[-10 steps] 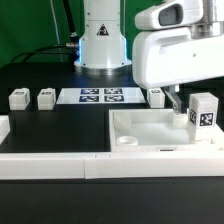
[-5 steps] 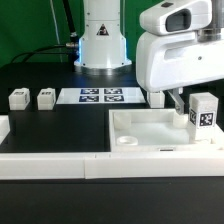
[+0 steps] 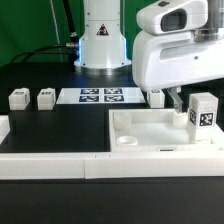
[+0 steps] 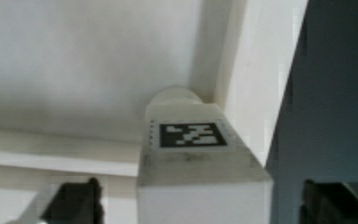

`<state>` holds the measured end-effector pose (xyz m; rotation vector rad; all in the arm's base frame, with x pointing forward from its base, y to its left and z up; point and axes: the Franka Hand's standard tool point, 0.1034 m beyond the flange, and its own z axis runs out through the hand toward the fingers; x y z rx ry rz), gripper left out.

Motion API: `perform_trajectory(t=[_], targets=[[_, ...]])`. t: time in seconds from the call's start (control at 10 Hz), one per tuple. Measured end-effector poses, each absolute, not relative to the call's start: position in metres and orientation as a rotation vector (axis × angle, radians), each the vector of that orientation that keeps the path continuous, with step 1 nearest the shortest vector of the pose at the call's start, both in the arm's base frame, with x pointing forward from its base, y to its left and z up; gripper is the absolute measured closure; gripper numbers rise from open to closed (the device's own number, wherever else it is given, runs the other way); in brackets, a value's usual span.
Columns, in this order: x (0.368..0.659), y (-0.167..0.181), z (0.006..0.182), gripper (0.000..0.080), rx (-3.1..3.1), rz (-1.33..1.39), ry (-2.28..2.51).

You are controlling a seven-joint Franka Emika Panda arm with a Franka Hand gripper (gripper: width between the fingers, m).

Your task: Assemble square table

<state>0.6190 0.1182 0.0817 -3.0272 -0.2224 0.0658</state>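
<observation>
At the exterior view's left, two small white plastic legs [image 3: 18,98] [image 3: 46,98] with dark tags sit side by side on the black table [image 3: 60,125]. Next comes the marker board [image 3: 100,96], lying flat, printed with black-and-white square patterns. A third leg [image 3: 157,97] lies just past it, partly behind the arm's gripper [image 3: 177,103]. The large white plastic square slab [image 3: 150,140] with a raised rim lies further right, with a round socket [image 3: 127,141] near its front corner. At the slab's right end stands an upright leg [image 3: 203,112]; its tag is a black-and-white block pattern with no legible letters. In the wrist view this leg rises in the rim's corner between the black fingertips [image 4: 73,200]. The jaws are wide, with a gap on each side, gripping nothing.
</observation>
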Motion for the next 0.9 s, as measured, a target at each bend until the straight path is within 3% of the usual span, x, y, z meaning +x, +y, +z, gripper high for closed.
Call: perform_trajectory(t=[0.1,0.2,0.5,0.9], targets=[[0.6188,0.1184,0.0816,0.0424,-3.029,0.068,-0.187],[0.6191,0.1169,0.0815,0.0506,-3.037,0.072,-0.092],[0.6187,0.1166,0.0808,0.0506,-3.036,0.085,0.214],[0.6209,0.1196,0.0807,0.0506,-2.815,0.046,1.204]])
